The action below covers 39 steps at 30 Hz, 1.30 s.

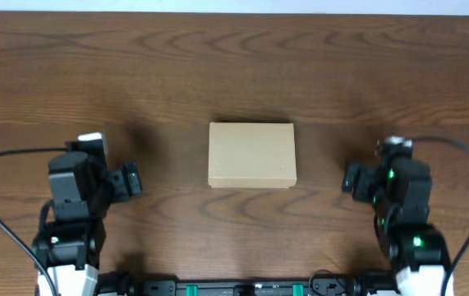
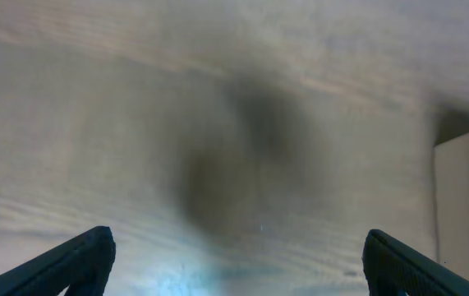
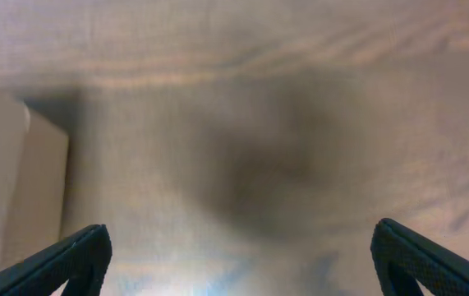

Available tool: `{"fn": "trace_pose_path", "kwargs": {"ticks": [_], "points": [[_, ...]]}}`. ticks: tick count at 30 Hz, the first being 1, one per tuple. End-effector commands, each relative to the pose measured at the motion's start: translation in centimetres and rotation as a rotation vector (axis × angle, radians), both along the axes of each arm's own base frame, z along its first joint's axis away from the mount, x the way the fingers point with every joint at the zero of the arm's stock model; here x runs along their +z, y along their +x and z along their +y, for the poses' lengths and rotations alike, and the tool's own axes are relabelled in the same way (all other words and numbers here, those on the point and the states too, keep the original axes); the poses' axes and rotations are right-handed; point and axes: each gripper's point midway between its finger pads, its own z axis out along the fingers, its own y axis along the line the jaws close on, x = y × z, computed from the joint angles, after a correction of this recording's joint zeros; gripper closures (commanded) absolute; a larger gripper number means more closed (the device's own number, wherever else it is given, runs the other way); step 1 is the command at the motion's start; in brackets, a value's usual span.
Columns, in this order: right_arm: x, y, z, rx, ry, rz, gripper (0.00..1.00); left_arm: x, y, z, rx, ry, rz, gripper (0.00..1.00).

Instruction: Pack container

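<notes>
Wide and empty, the left fingers [image 2: 78, 259] hang well above bare wood, pointed toward the middle of the worktop [image 1: 234, 57]. Their tips frame nothing but grain and a soft shadow. The left arm [image 1: 70, 214] sits near the front edge, well apart from the box [image 1: 251, 154], whose pale corner just shows at the right margin of the wrist camera.

The box, plain tan cardboard, lies flat at the centre of the worktop, between the two arms and touched by neither. Its flap lid appears down and flush, so whatever is inside cannot be seen. That middle spot looks chosen so either arm can reach it.

To the right, the right arm [image 1: 411, 214] mirrors its partner. The right fingers [image 3: 74, 259] are likewise spread wide around nothing, with the side of the box visible at the left margin of their view. With no loose goods in sight and both arms clear of the box, the packing seems either finished or not yet begun; the pictures do not settle which.

The worktop is dark brown wood with a bold grain, matte and unmarked. Black cables [image 1: 20, 151] loop out from each arm, and a dark rail [image 1: 242, 289] with green fittings runs along the front edge. A thin pale strip at the far edge is all that shows of the room.
</notes>
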Motion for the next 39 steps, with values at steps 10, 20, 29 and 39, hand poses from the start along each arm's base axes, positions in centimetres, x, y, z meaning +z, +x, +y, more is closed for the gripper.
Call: {"fn": "trace_pose_path", "kwargs": {"ticks": [10,20,29,39], "points": [[-1.9,-2.0,-0.3,-0.046,0.017,0.011,0.01,0.6,0.9,-2.1,-0.118,-0.059,-0.067,0.04],[-2.0,-2.1,-0.3,-0.046,0.017,0.017,0.01,0.5,0.7,-3.9,-0.265,0.001,-0.065,0.04],[-2.0,-2.1,-0.3,-0.046,0.017,0.017,0.01,0.2,0.4,-3.9,-0.266,-0.002,-0.050,0.05],[-2.0,-2.1,-0.3,-0.046,0.018,0.017,0.01,0.2,0.4,-3.9,-0.266,-0.002,-0.050,0.05]]}}
